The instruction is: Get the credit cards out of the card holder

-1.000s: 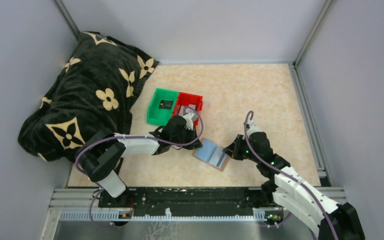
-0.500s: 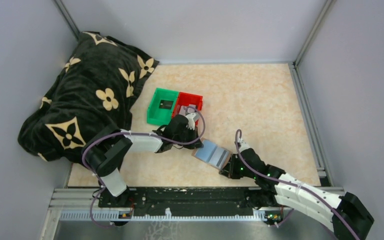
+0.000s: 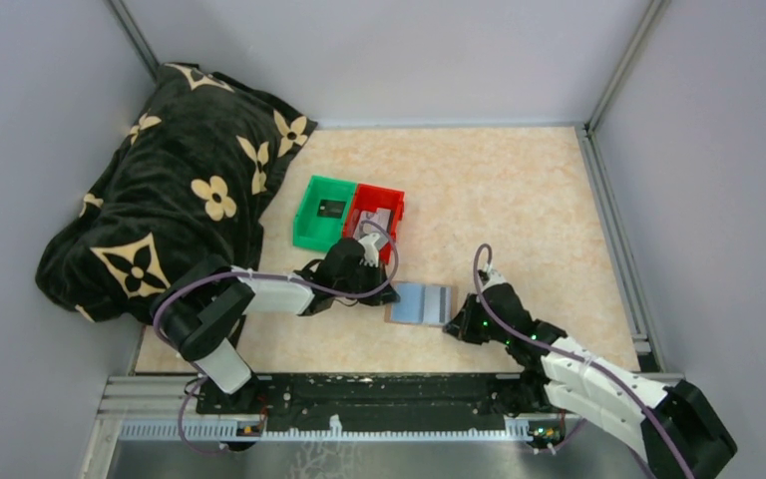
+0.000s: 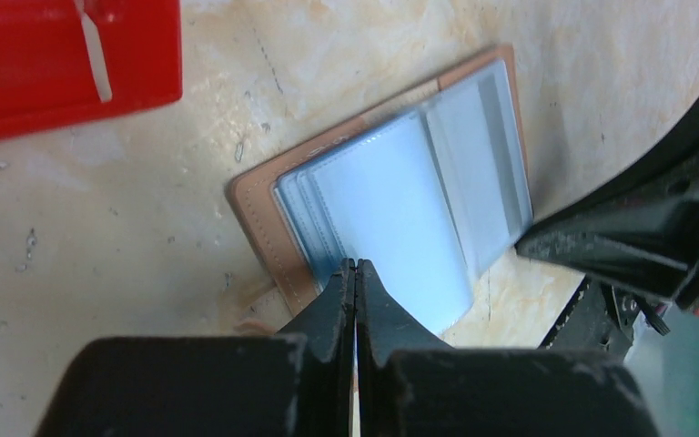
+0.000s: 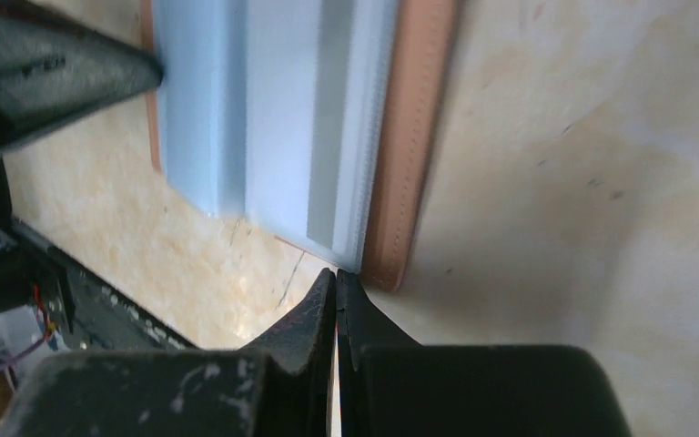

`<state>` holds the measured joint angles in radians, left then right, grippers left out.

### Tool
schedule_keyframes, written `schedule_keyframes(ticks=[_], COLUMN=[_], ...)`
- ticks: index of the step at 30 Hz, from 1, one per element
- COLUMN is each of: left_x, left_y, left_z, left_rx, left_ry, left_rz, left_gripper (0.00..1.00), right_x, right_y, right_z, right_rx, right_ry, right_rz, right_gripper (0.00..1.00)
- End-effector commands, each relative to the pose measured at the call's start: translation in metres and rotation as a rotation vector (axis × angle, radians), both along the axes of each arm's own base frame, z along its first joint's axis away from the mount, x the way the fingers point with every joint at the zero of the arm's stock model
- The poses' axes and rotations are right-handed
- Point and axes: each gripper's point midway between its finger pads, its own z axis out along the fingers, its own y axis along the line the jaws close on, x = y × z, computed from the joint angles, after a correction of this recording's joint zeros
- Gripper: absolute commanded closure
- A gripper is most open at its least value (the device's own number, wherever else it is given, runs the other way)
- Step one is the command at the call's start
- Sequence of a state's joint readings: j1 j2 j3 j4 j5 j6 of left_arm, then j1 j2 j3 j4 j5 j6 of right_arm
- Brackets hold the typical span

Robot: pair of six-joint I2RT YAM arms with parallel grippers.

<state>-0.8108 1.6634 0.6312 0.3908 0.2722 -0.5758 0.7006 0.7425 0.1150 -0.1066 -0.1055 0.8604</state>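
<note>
Card holder (image 3: 422,303) lay open on table (image 3: 519,190), blue-grey lining upward. Left gripper (image 3: 389,296) closed, tips at its edge; right gripper (image 3: 456,327) closed, empty, beside its corner. Dark card (image 3: 331,209) in green bin (image 3: 309,228), markings unreadable.

card holder (image 4: 391,209) blurred, red bin (image 4: 55,64) cropped

No writing, number or brand can be read in any view. The black blanket (image 3: 160,190) bears only cream flower and star motifs. The dark card (image 3: 331,209) in the green bin (image 3: 303,218) is too small to read.
</note>
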Motion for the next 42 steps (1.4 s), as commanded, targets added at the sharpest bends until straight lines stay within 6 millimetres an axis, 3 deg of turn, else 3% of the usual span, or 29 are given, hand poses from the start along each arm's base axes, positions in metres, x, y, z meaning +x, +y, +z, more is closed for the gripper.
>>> schedule_keyframes(ticks=[1, 4, 7, 12, 15, 16, 18, 22, 25, 32, 42], left_x=[-0.013, -0.015, -0.013, -0.009, -0.005, -0.003, 0.001, 0.006, 0.008, 0.000, -0.011], left_y=[0.018, 0.021, 0.020, 0.007, -0.003, -0.006, -0.012, -0.023, -0.031, -0.031, -0.022], left_z=[-0.015, -0.016, -0.013, 0.013, 0.033, 0.038, 0.046, 0.055, 0.051, 0.018, -0.004], left_rx=[0.047, 0.051, 0.044, -0.020, -0.068, -0.078, -0.092, -0.123, -0.128, -0.097, -0.068], left_ry=[0.046, 0.048, 0.042, 0.019, -0.008, -0.018, -0.028, -0.037, -0.027, 0.038, 0.084], left_rz=[0.013, 0.018, 0.020, 0.000, -0.017, -0.024, -0.033, -0.056, -0.070, -0.078, -0.080], left_gripper=[1.00, 1.00, 1.00, 1.00, 1.00, 0.98, 0.89, 0.78, 0.80, 0.94, 0.97], right_x=[0.018, 0.026, 0.031, 0.038, 0.044, 0.046, 0.051, 0.064, 0.069, 0.075, 0.077], right_y=[-0.017, -0.014, -0.006, -0.005, -0.003, -0.001, 0.003, 0.004, 0.006, 0.006, -0.002], right_z=[0.000, 0.009, 0.031, 0.064, 0.064, 0.063, 0.061, 0.059, 0.059, 0.056, 0.047], right_rx=[-0.078, -0.082, -0.040, -0.005, -0.012, -0.011, -0.007, -0.024, -0.014, -0.032, -0.061], right_ry=[-0.032, -0.052, -0.100, -0.193, -0.194, -0.192, -0.193, -0.204, -0.208, -0.209, -0.199], right_rz=[-0.010, 0.014, 0.040, 0.032, 0.027, 0.027, 0.029, 0.012, 0.011, 0.008, 0.000], right_gripper=[1.00, 1.00, 1.00, 1.00, 0.99, 0.94, 0.84, 0.77, 0.75, 0.74, 0.68])
